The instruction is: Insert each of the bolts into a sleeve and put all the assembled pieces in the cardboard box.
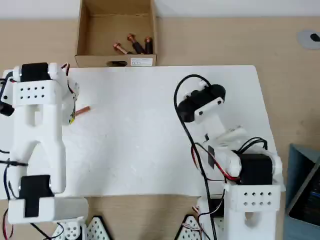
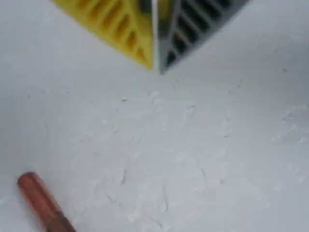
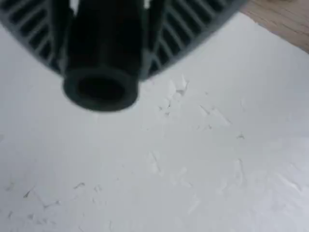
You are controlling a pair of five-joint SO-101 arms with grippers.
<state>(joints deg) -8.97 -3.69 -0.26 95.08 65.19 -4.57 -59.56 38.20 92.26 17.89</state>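
Here, the white sheet (image 1: 140, 145) is shown before the cardboard box (image 1: 95, 61), in which three assembled pieces (image 1: 134, 45) lie; the right gripper (image 3: 105, 72) is clamped on a black sleeve (image 3: 102, 50); the left gripper (image 2: 157, 65) is closed empty, a copper bolt (image 2: 41, 203) lying nearby.

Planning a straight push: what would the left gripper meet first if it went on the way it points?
Most likely the white mat: the left gripper, shut, points at bare mat just ahead of it. The copper bolt lies off to the side, apart from that line, though depth is unclear.
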